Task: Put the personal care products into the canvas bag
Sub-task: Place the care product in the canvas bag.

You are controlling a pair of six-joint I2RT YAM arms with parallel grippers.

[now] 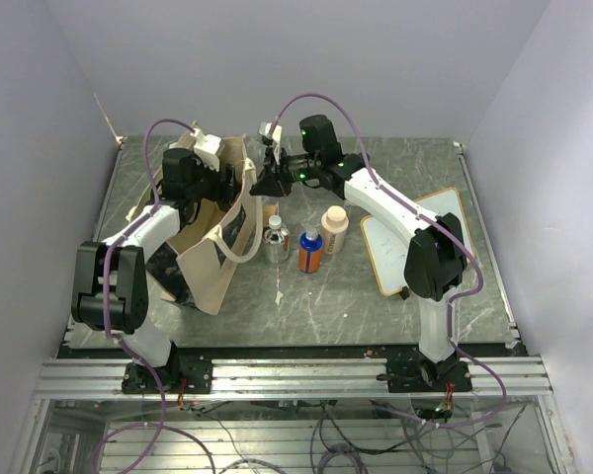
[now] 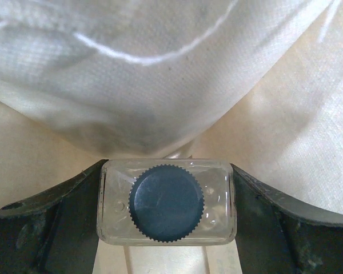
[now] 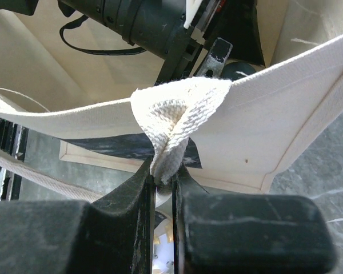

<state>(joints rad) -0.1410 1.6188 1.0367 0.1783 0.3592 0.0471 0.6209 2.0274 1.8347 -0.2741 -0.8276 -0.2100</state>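
The grey marbled table [image 1: 376, 306] carries the canvas bag [image 1: 203, 267] on its left side, standing with its mouth up. A wood-framed whiteboard [image 1: 383, 259] lies flat well to the right, clear of the work. The right claw [image 3: 166, 177] is nearly closed, pinching a fold of the bag's strap [image 3: 180, 114]. This looks meant to lift that side and keep the mouth spread for the other arm. The left claw [image 2: 167, 188] reaches into that opening with its jaws wide, pressing both sides of a clear bottle [image 2: 167, 202] with a dark ribbed cap. Beige cloth fills the view beyond it, so the bottle appears to be inside the bag, though not yet let go. Whether it rests on the bag's bottom cannot be told. Three more products stand upright on the table just right of the bag: the silver bottle [image 1: 277, 240], the blue-and-orange bottle [image 1: 310, 251] and the cream bottle [image 1: 334, 229]. They sit close together, awaiting their turn.
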